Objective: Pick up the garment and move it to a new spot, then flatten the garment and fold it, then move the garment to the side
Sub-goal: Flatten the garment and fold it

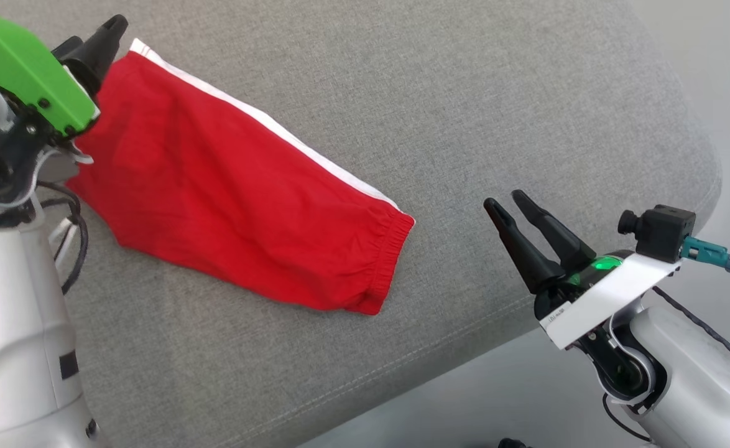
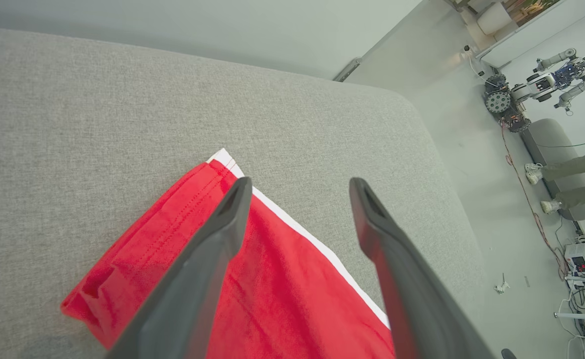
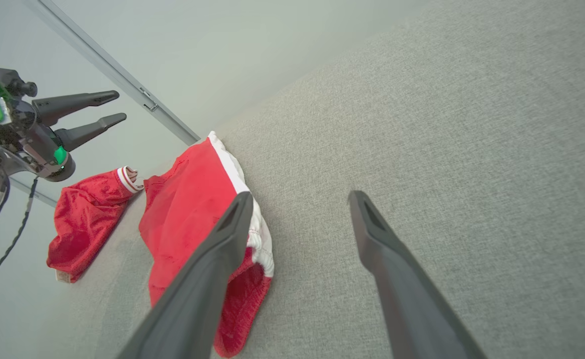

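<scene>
While left claw (image 2: 297, 187) gapes, garment (image 1: 234, 205) on cushion (image 1: 495, 93), red cloth (image 3: 85, 219) beyond

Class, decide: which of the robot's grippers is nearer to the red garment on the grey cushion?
Left. The left gripper hovers open over the red garment's striped corner; the right gripper stands open beside its elastic end, grey cushion between them.

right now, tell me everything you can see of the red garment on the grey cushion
The red garment looks like soft knit cloth, lying flat, slightly wrinkled and diagonal on the grey cushion. A white stripe runs along one long edge; a gathered elastic band finishes one end. The left gripper hangs open above the other end, the right gripper open beside it; neither holds it.
</scene>
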Controlling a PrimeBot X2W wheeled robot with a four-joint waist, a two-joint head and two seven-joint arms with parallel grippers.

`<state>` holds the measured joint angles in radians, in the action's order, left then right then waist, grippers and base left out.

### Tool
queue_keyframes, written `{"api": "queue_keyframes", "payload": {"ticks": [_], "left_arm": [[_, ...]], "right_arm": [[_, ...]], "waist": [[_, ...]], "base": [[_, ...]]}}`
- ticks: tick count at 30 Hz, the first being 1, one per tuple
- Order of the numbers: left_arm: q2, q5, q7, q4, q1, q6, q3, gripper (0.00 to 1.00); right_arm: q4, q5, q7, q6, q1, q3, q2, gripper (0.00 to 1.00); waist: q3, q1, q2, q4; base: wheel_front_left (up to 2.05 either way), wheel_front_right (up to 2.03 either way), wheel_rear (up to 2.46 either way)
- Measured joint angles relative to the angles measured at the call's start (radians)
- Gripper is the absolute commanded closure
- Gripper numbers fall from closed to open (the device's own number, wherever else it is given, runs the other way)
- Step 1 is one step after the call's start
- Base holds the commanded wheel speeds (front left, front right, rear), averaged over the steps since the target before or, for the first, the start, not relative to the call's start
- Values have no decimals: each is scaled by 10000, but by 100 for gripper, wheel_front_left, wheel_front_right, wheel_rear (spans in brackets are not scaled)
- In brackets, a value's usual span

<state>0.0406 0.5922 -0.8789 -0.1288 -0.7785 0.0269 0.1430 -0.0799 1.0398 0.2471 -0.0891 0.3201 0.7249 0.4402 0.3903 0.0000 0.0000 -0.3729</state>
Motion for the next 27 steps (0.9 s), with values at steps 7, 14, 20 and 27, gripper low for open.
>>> {"api": "queue_keyframes", "payload": {"ticks": [7,14,20,27], "left_arm": [[4,-330,1824,1168,1374,-924,-150,0],[13,-1425,3482,1912,3429,-1147,-397,0],[-17,-1783,4497,2196,5215,-1129,-662,0],[-23,-2249,5680,2545,6934,-1131,-1327,0]], "right_arm": [[840,29,6,100,-734,-941,-706,0],[1528,-846,35,387,-1522,-1666,-1281,0],[1630,-1337,48,792,-2320,-1950,-1453,0],[1452,-662,48,945,-3846,-2261,-2426,0]], "waist": [[-814,0,0,440],[-1580,0,0,1202],[-2157,0,0,2021],[-2663,0,0,3078]], "base": [[0,0,0],[0,0,0],[0,0,0],[0,0,0]]}}
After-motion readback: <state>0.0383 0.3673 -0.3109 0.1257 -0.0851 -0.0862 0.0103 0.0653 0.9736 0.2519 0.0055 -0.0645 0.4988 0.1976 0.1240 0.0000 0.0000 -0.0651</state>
